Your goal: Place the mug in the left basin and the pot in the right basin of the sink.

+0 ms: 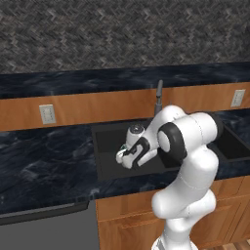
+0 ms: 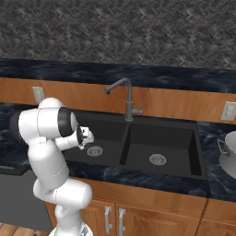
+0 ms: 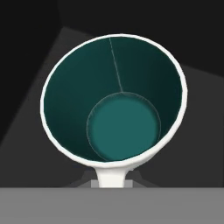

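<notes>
Item: mug point(image 3: 114, 105), teal inside, hanging over the left basin point(image 2: 107, 133) of the sink point(image 2: 198, 152), at 9 o'clock from the faucet point(image 2: 127, 99). Gripper point(image 1: 128, 155) is clenching its handle. Risk: releasing high, mug is tipping or bouncing. Pot point(image 2: 229, 152) is waiting on counter point(image 2: 216, 184).

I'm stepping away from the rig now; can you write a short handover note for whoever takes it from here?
Pincer: shut on the mug, gripping its handle, held over the left basin of the sink.
Mug: not yet set down; its teal inside faces the hand camera, dark basin behind it.
Pot: on the counter right of the sink, partly cut off by the picture edge.
Right basin: nothing in it but the drain.
Done: mug picked up and brought to the left basin.
Left: lower and release the mug, then fetch the pot and place it in the right basin.
</notes>
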Controlling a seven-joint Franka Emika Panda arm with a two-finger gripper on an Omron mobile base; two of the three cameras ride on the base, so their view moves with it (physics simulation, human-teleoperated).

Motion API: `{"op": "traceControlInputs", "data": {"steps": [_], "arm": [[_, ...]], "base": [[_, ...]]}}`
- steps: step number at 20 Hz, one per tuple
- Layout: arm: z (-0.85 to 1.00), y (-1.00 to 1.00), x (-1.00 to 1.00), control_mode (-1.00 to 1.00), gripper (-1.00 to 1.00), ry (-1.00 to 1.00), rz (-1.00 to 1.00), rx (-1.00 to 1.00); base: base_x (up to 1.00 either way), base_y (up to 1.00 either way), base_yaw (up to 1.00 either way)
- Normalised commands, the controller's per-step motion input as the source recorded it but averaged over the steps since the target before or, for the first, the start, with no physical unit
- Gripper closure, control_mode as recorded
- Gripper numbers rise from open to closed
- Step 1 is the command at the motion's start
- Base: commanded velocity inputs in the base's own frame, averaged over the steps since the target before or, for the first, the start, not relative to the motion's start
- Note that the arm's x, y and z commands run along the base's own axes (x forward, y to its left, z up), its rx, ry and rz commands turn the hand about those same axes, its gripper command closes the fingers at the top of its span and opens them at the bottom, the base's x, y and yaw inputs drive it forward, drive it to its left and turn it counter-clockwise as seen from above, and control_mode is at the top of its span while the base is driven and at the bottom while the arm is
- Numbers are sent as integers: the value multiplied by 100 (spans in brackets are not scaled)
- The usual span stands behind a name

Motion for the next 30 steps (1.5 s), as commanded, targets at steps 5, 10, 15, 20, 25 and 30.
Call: {"op": "traceControlInputs", "data": {"steps": [5,10,15,20,25,30], "arm": [[-25,-3,14,-100,100,0,0,-4],[-26,-8,16,-100,100,0,0,-2],[-31,-11,23,-100,100,0,0,0],[-28,-15,30,-100,100,0,0,0],[-30,-12,38,-100,100,0,0,0],[-33,-5,43,-100,100,0,0,0]], "base": [[0,0,0],[0,0,0],[0,0,0],[0,0,0],[0,0,0],[0,0,0]]}}
